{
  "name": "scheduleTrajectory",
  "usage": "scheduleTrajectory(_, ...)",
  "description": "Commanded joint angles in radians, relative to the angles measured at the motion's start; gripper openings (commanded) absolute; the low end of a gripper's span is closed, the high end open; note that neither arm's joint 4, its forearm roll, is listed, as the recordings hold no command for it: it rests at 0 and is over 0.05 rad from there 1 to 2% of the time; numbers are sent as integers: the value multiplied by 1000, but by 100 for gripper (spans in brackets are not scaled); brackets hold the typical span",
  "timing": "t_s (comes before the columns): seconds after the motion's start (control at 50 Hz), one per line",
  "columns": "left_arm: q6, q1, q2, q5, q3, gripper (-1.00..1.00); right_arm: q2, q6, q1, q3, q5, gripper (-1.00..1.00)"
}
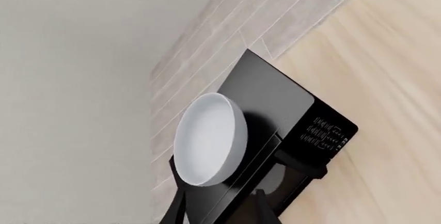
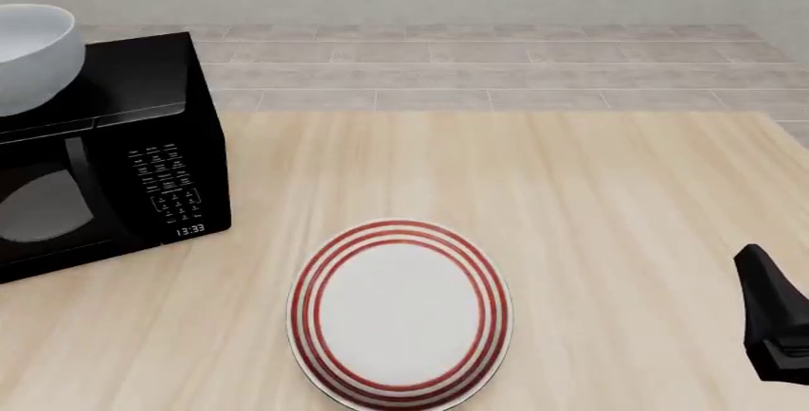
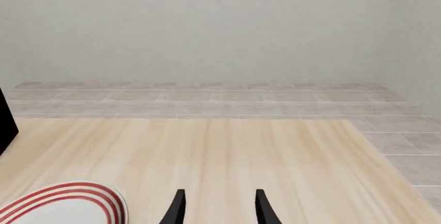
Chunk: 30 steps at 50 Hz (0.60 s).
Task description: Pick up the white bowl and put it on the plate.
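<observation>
The white bowl [image 2: 28, 56] is at the far left edge of the table, resting on the top of the black microwave [image 2: 108, 155]. From the left wrist view the bowl [image 1: 210, 139] shows its open face, and the left gripper [image 1: 220, 203] sits right behind it — its two dark fingers are spread apart just short of the bowl, with none of the bowl's wall between them. In the front view the left gripper itself is out of frame; only the bowl shows at the picture's edge.

The plate [image 2: 401, 310], with its three red rings, lies flat on the table near the front edge, roughly at the middle of its width, well apart from the bowl and just off the microwave's front right corner. Its surface is bare.

The right gripper [image 3: 219, 208] hangs low over the wood at the right side of the table, its two fingers spread with bare table visible between them — holding nothing. The plate's rim [image 3: 82, 195] shows in that wrist view, off to the side of the fingers. In the front view only a dark piece of the right arm [image 2: 774, 321] shows at the right edge.
</observation>
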Motion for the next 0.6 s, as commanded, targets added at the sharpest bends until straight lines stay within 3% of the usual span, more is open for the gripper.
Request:
scheduleTrajectory(0.02,50,24,64,-82,32,100,0,0,0,0,1,100)
scheduleTrajectory(0.1,59,21,66,-117,73,100,0,0,0,0,1,100)
scheduleTrajectory(0.16,119,-25,19,-139,122,100,0,0,0,0,1,100)
scheduleTrajectory(0.22,149,-8,26,-184,164,100,-1,0,0,0,1,100)
scheduleTrajectory(0.6,108,3,108,-228,155,100,-1,0,0,0,1,100)
